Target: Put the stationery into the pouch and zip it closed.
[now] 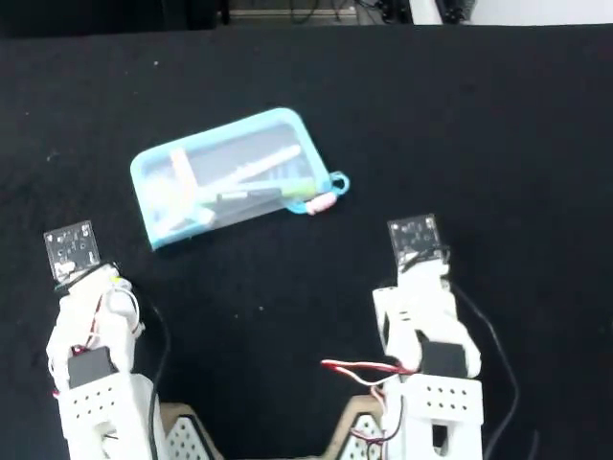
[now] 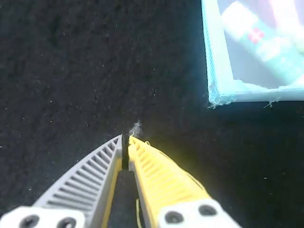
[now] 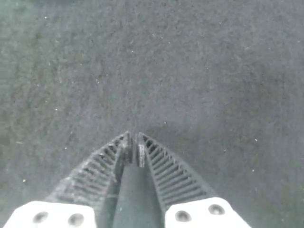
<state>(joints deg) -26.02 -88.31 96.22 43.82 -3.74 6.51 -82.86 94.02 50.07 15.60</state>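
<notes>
The pouch is seen left of centre in the upper half of the high view, lying tilted on the dark counter, with the stationery already visible through its clear face. The zip pull and a pink charm are seen at its right end. Whether the zip is run fully home cannot be told, so the task might be judged finished while a gap is left at the end. If the pull is tugged further while the pouch is not pinned by the other hand, the light pouch is likely to be dragged across the counter rather than zipped. The small pull could also be lost from a shallow pinch. The left hand is clenched with its tips together on nothing, above bare counter in the lower middle of its wrist view, near the pouch's corner but apart from it. The right hand is likewise closed and empty, low in its wrist view over bare counter.
</notes>
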